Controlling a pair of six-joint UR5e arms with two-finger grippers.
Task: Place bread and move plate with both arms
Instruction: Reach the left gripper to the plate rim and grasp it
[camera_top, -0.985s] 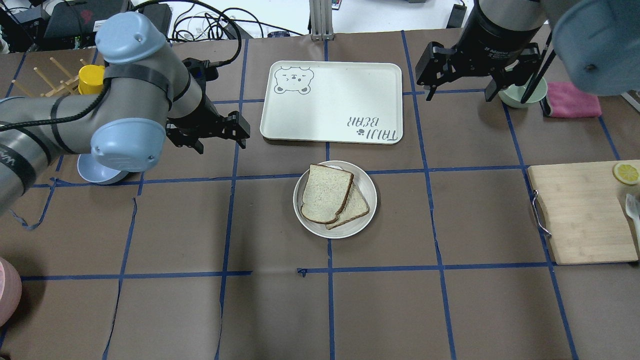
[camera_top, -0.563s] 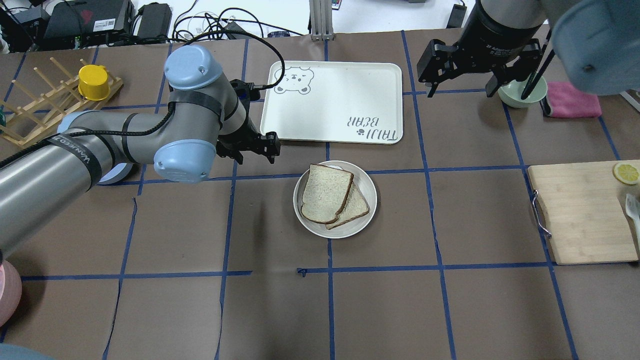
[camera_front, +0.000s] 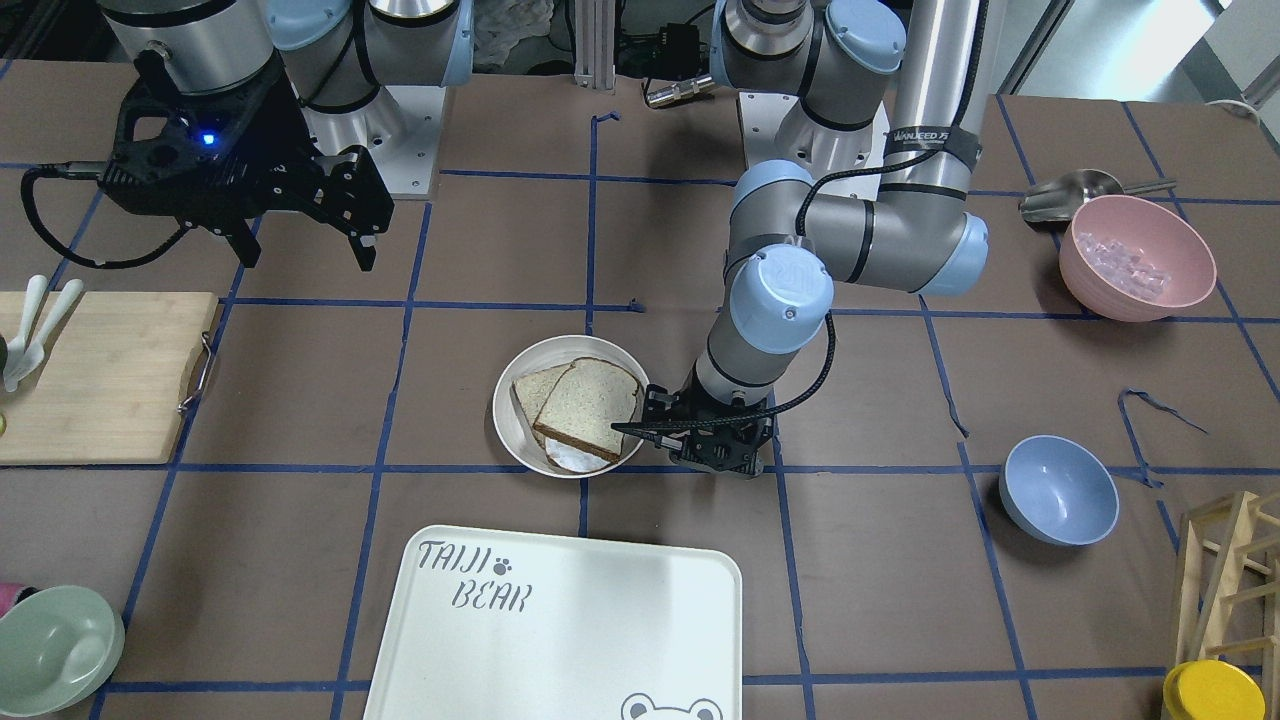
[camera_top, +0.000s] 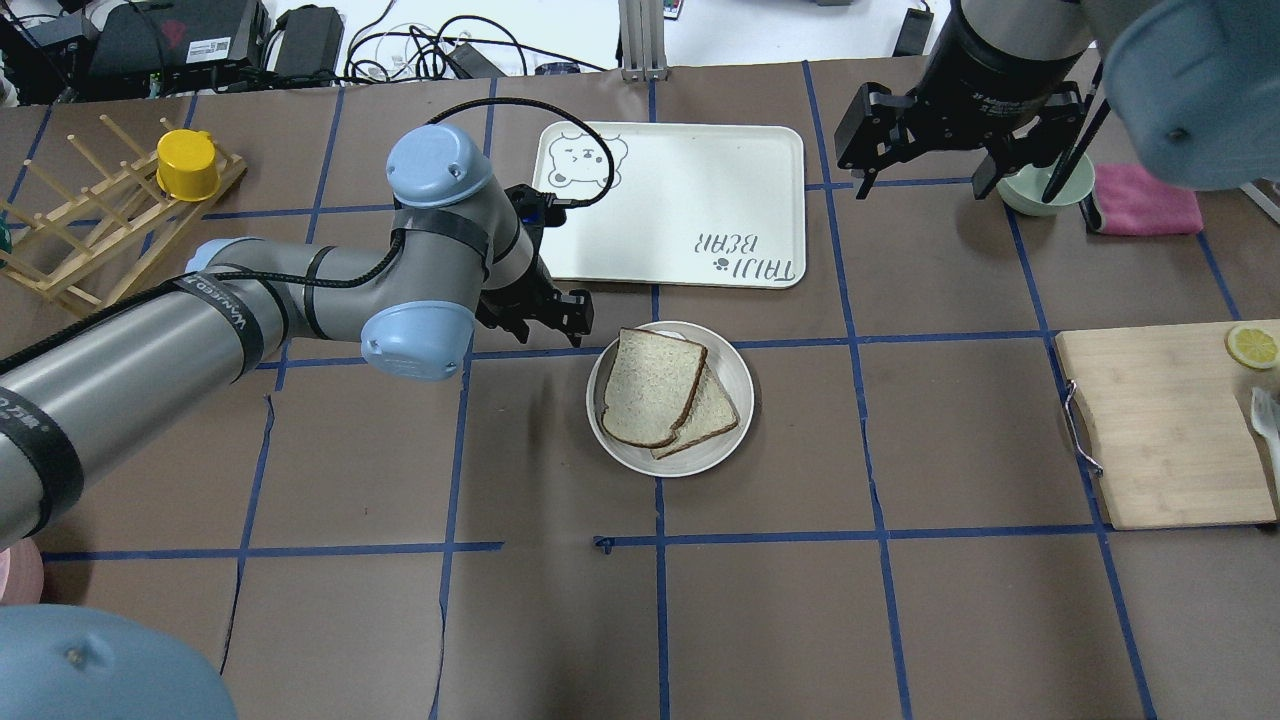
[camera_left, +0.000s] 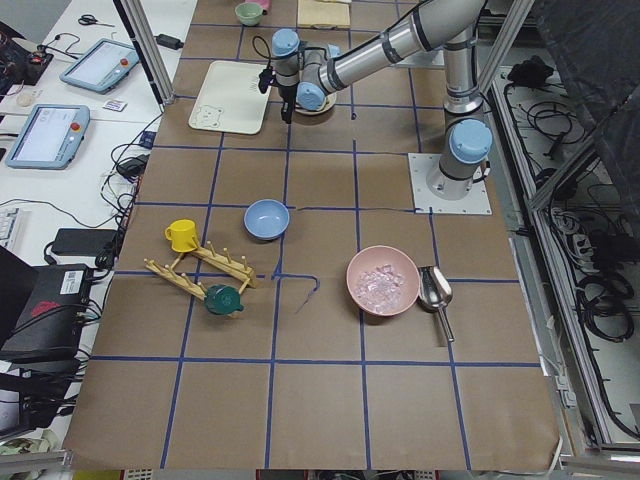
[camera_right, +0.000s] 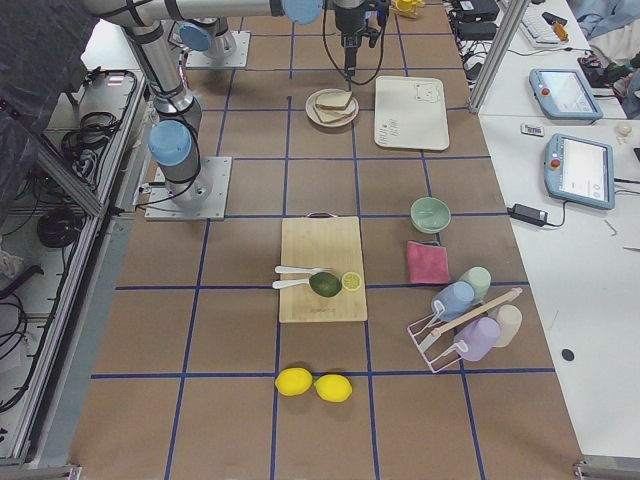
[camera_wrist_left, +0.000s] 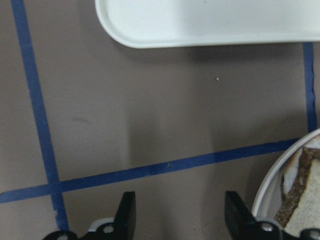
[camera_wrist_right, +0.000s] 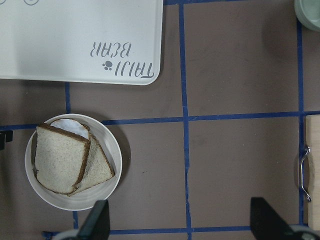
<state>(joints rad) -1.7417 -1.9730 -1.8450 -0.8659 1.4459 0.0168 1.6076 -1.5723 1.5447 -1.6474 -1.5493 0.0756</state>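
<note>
Left gripper (camera_top: 548, 320) has swung in beside the plate (camera_top: 738, 372), jaws apart — right gripper (camera_top: 922, 178) hangs open too. Bread (camera_top: 652, 385) looks soft, light; I'd pinch its crust edge gently.

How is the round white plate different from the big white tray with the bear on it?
The round white plate is a circle; the rectangular white tray has four rounded corners. The plate is smaller than the tray. The plate is plain, while the tray shows a bear face and the words TAIJI BEAR. The plate carries bread slices; the tray carries nothing. Both are white and lie flat.
</note>
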